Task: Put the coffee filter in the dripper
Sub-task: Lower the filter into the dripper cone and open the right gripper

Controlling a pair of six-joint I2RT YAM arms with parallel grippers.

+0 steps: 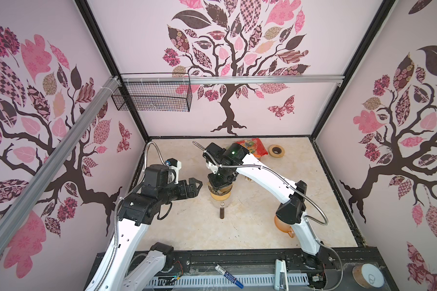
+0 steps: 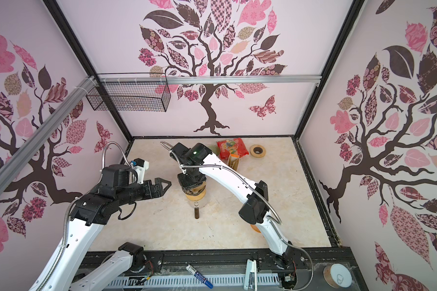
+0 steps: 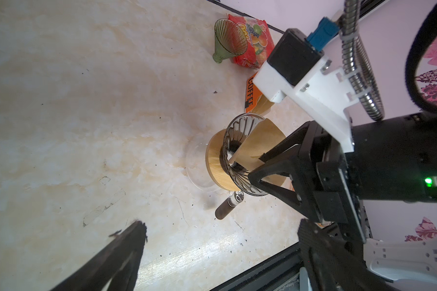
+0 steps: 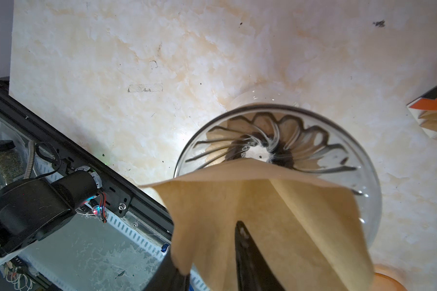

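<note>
Near the middle of the desk [image 1: 187, 226], the brown paper coffee filter [image 4: 275, 214] leans folded in the clear ribbed glass dripper [image 4: 300, 141], the right hand [image 3: 255, 167] narrowly parted around its top and the left hand [image 1: 198, 187] wide and empty, so lifting away could snag the paper and drag it out.

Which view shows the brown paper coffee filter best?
Left wrist: brown paper coffee filter, tip down inside the clear ribbed glass dripper. Right wrist shows it close but cropped. In both top views the right gripper mostly hides it.
</note>
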